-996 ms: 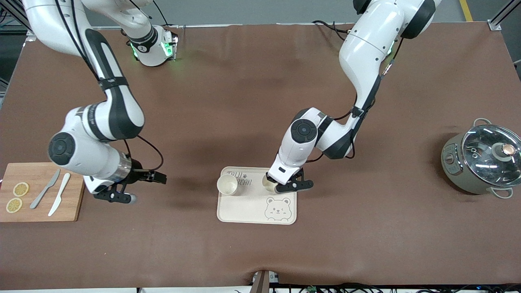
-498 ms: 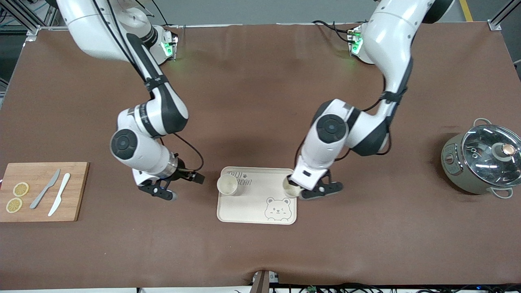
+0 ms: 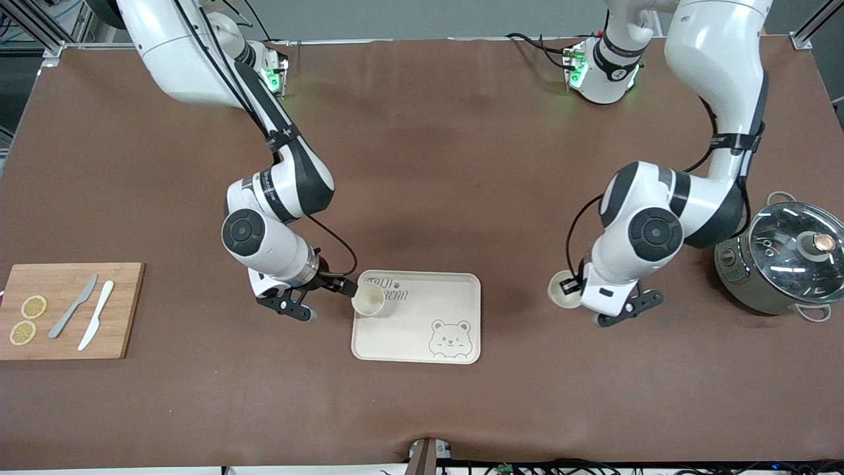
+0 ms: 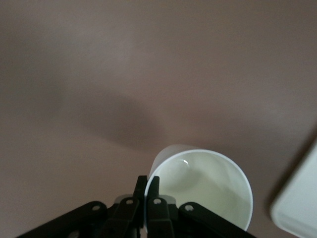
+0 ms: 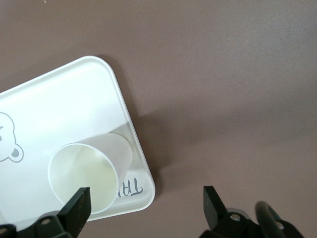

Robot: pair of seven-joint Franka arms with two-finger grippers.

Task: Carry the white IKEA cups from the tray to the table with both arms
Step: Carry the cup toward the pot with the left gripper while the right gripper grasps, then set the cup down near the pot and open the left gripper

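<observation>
In the front view, one white cup (image 3: 564, 298) is being held by the rim in the clenched left tool (image 3: 597, 305), centre right of frame, over bare desk (image 3: 422, 165). The second cup (image 3: 368, 298) is being flanked at the tray (image 3: 422, 343) corner by the released right tool (image 5: 146, 206), frame centre.

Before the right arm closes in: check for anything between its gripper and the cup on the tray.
Nothing visible stands between them. The right gripper hangs open right beside the cup on the tray, which stands in the corner of the tray toward the right arm's end. The left gripper is shut on the other cup, over bare table.
</observation>
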